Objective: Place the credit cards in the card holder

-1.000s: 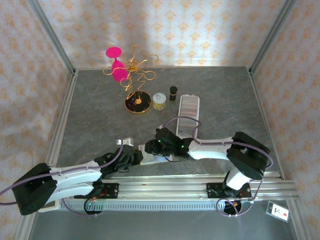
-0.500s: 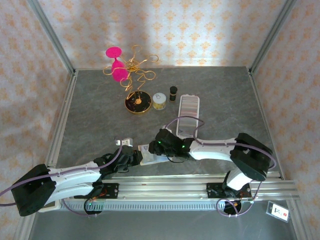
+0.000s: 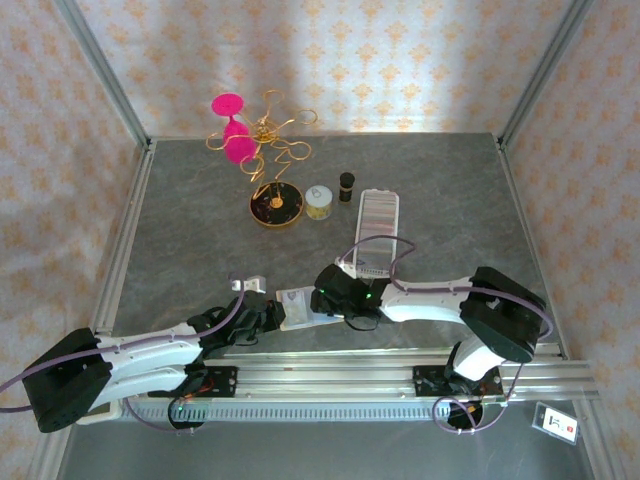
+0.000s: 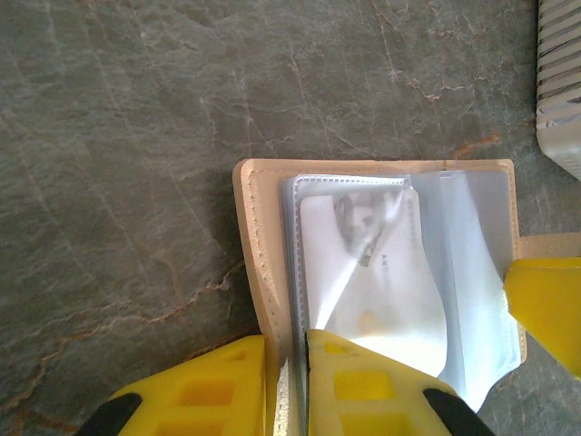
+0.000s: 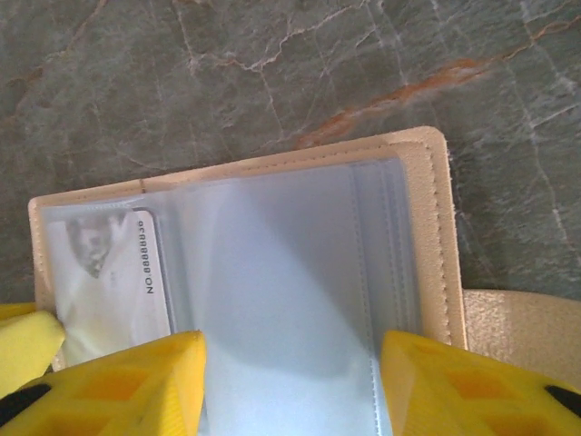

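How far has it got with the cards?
One whitish card already sits in a clear sleeve of the open card holder. The left gripper pinches the holder's edge; the right gripper stands open above it. Whether more cards remain, I cannot tell.

The whitish card point(image 5: 109, 282) in the clear sleeve of the card holder point(image 5: 427, 227) carries one line of small dark print along its edge, standing sideways in the right wrist view. It seems to read "NO" and then digits, several of them 8; I cannot be sure of each one. In the left wrist view its grey letters are too blurred. The small jar point(image 3: 318, 201) has on its lid a mark like an 8.
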Action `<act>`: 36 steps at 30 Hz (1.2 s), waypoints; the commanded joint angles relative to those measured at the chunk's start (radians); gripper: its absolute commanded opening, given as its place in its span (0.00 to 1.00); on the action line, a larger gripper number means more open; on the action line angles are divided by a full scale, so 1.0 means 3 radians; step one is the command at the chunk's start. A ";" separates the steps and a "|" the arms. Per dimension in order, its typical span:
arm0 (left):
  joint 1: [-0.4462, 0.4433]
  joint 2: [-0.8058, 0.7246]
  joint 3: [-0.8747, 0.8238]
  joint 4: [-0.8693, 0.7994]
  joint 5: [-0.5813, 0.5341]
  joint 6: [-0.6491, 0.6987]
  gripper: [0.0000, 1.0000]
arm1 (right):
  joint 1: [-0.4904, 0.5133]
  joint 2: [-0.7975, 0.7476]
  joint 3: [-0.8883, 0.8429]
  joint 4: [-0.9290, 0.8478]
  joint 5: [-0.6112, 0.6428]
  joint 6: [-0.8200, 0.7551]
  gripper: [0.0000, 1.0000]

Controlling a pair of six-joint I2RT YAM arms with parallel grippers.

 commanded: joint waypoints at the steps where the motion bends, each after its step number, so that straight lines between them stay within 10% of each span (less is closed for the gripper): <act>1: 0.0026 0.0017 -0.0036 -0.0100 -0.0022 0.0027 0.15 | 0.0017 0.0084 -0.0003 0.0014 -0.0036 -0.0033 0.53; 36: 0.0026 0.0017 -0.0077 -0.0065 -0.0034 -0.0013 0.15 | 0.0058 0.0122 0.0130 0.0632 -0.0545 0.0130 0.60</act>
